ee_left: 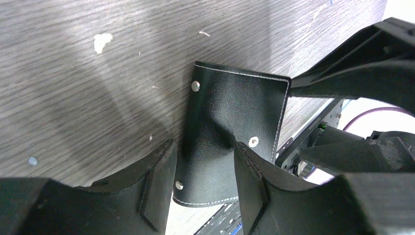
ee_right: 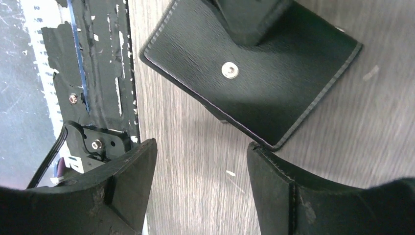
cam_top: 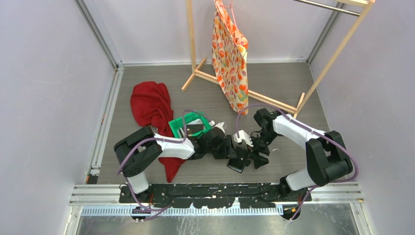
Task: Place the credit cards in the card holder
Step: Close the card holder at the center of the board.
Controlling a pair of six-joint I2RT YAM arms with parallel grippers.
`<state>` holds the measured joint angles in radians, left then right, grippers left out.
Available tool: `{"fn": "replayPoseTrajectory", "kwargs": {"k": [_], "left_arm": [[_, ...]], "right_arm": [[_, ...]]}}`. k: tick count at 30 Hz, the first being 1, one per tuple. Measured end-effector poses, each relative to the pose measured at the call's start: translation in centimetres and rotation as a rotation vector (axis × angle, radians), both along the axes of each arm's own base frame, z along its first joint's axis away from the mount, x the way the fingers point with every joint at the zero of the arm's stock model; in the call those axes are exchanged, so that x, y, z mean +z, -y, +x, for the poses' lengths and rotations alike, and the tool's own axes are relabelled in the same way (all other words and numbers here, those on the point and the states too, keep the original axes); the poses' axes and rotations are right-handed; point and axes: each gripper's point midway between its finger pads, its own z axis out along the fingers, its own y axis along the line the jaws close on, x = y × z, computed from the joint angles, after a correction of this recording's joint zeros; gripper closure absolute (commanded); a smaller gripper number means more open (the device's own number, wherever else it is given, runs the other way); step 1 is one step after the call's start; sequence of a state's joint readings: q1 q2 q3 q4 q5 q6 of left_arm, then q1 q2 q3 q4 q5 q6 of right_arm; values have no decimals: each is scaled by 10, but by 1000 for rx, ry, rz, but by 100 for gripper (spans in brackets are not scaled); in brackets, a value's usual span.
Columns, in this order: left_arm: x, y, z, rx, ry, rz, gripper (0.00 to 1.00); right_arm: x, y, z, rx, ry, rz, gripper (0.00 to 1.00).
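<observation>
The card holder (cam_top: 238, 161), a black wallet with white stitching and metal snaps, sits between the two arms near the table's front. My left gripper (cam_top: 230, 147) is part open over the card holder (ee_left: 235, 103). One finger lies at its edge and the other presses a dent into its face, around the left gripper (ee_left: 203, 147). My right gripper (ee_right: 200, 147) is open over bare table, and a corner of the card holder (ee_right: 264, 83) lies just past its right finger. In the top view the right gripper (cam_top: 257, 157) is to the holder's right. The credit cards do not show plainly; a dark flat rectangle (cam_top: 195, 129) in the tray may be one.
A green tray (cam_top: 182, 122) stands behind the left gripper. A red cloth (cam_top: 151, 107) lies to the left and runs under the left arm. A wooden rack (cam_top: 195, 73) with a floral bag (cam_top: 230, 54) stands at the back. The black base rail (cam_top: 220, 188) lines the front edge.
</observation>
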<state>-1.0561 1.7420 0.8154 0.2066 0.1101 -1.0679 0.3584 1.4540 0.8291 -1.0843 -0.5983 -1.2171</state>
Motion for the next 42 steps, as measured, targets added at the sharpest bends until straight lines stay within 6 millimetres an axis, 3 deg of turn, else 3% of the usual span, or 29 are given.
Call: {"fn": "replayPoseTrajectory", "kwargs": {"k": [6, 18, 29, 33, 42], "left_arm": [[0, -8, -5, 4, -3, -5, 51], [0, -16, -6, 41, -31, -16, 52], [0, -20, -4, 86, -60, -67, 52], [-1, -21, -4, 87, -65, -69, 54], [-5, -23, -2, 118, -109, -18, 61]], "right_arm": [[-7, -16, -5, 53, 8, -9, 27], [-16, -45, 28, -72, 127, 2, 31], [-28, -50, 44, -100, 229, -5, 63], [-26, -51, 47, -89, 252, 1, 93], [-10, -49, 57, -135, 281, 63, 97]]}}
